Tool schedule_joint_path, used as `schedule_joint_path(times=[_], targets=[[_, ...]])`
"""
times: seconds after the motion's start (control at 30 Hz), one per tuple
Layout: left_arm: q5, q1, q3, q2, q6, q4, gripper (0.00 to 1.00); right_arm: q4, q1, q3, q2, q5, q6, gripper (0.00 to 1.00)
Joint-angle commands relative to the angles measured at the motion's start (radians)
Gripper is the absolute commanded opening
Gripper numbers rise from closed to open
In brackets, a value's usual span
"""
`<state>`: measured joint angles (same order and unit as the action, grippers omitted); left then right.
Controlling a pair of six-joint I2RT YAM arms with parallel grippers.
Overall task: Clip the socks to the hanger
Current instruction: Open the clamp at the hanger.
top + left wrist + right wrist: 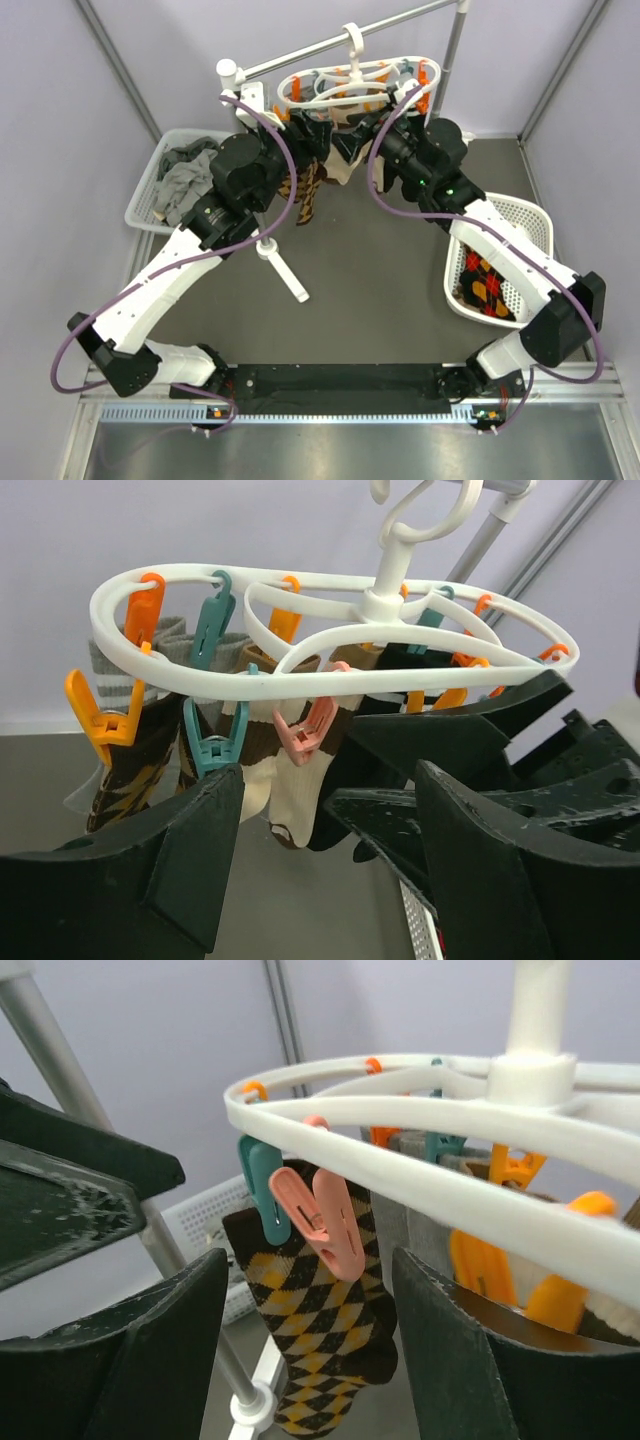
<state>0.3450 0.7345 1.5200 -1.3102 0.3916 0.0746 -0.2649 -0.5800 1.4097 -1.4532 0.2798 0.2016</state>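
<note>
Hanger point(352, 70): hooked on the rail point(300, 55), both arms raised to it.
Socks point(320, 1330): clipped under the ring; more lie in the right basket point(535, 215).
Left gripper point(330, 770): fingers spread, empty.
Right gripper point(305, 1260): fingers spread, empty, salmon clip point(325, 1220) just ahead.

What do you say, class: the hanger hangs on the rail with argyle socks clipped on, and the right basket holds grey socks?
No. In the top external view the right basket holds argyle socks; the grey socks lie in the left basket. The rest is right.
</note>
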Motion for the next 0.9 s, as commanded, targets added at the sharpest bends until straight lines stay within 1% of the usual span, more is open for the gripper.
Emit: schedule_joint_path(times=[0.0,0.13,0.27,0.37,0.43,0.47,0.53,0.57,0.63,0.67,0.77,0.87], targets=[[-0.023,0.0,0.008,0.037,-0.007,-0.006,0.73,-0.031,-0.001,0.057,-0.039,0.038,-0.013,0.66],[-0.035,0.0,0.009,0.048,0.001,-0.006,0.73,-0.06,0.0,0.066,-0.065,0.024,-0.008,0.66],[-0.057,0.0,0.014,0.051,0.012,-0.001,0.72,-0.077,0.0,0.074,-0.081,0.027,-0.007,0.6],[-0.069,0.0,0.026,0.043,0.018,0.011,0.72,-0.083,0.0,0.074,-0.084,0.042,-0.004,0.51],[-0.078,0.0,0.031,0.045,0.021,0.017,0.72,-0.083,0.0,0.068,-0.076,0.044,-0.005,0.47],[-0.086,0.0,0.035,0.045,0.026,0.019,0.72,-0.085,0.0,0.064,-0.073,0.045,-0.004,0.43],[-0.093,0.0,0.039,0.046,0.03,0.024,0.71,-0.089,-0.001,0.051,-0.064,0.044,-0.004,0.39],[-0.1,0.0,0.043,0.046,0.035,0.025,0.71,-0.089,0.0,0.046,-0.055,0.045,-0.005,0.33],[-0.104,0.0,0.048,0.049,0.039,0.033,0.71,-0.092,-0.001,0.031,-0.041,0.039,-0.007,0.28],[-0.106,0.0,0.054,0.049,0.044,0.036,0.71,-0.094,-0.001,0.026,-0.029,0.033,-0.01,0.24],[-0.116,0.0,0.065,0.049,0.058,0.054,0.71,-0.079,-0.015,0.011,-0.01,-0.002,-0.034,0.17],[-0.129,0.0,0.087,0.042,0.073,0.079,0.71,-0.045,-0.049,0.009,0.005,-0.053,-0.082,0.14]])
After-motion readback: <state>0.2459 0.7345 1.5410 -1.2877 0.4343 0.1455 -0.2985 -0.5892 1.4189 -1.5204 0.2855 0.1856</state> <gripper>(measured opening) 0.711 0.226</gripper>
